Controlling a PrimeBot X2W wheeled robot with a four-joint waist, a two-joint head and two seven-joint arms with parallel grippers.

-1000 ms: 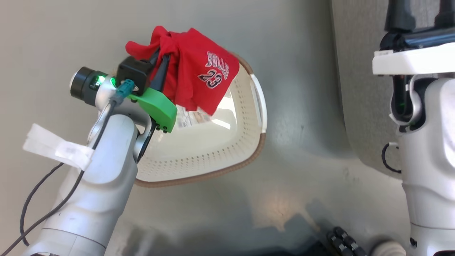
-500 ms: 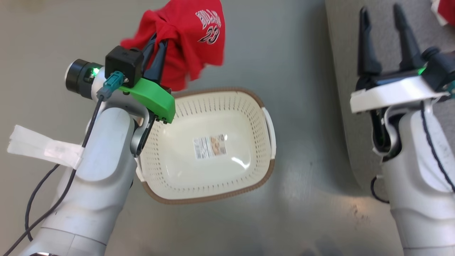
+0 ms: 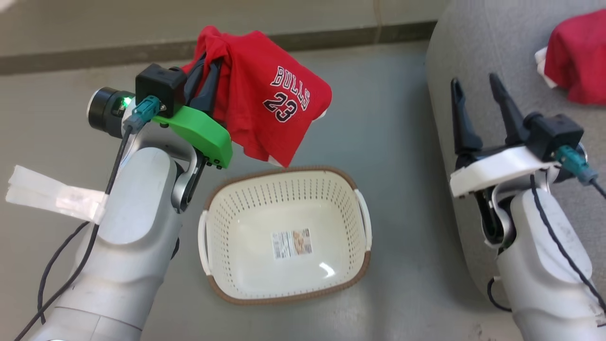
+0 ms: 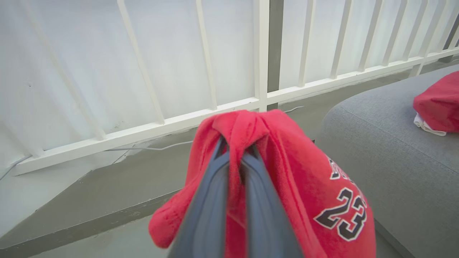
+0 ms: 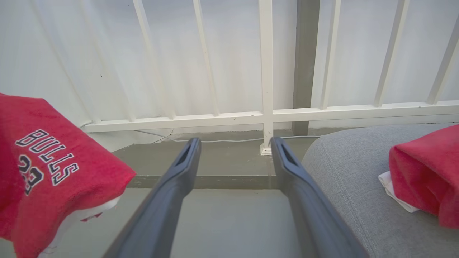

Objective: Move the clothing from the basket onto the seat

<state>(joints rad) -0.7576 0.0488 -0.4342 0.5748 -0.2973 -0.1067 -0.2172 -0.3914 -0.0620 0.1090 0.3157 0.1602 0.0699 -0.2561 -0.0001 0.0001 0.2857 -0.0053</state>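
Holding the BULLS 23 garment (image 3: 270, 109) pinched in the left gripper (image 3: 207, 76), raised clear of the emptied basket (image 3: 284, 170), leaving only its transfer onto the seat (image 3: 502, 57), bearing another red garment (image 3: 575, 61), with the right gripper (image 3: 474, 79) spread, empty.

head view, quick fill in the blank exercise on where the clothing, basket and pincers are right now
1. The left pincer is shut on a red garment printed BULLS and the number ____.
2. The basket on the floor is ____ of clothing.
3. A second red garment lies on the grey ____ to the robot's right.
4. The right pincer stands ____ and holds nothing.

Missing words: 23; empty; seat; open
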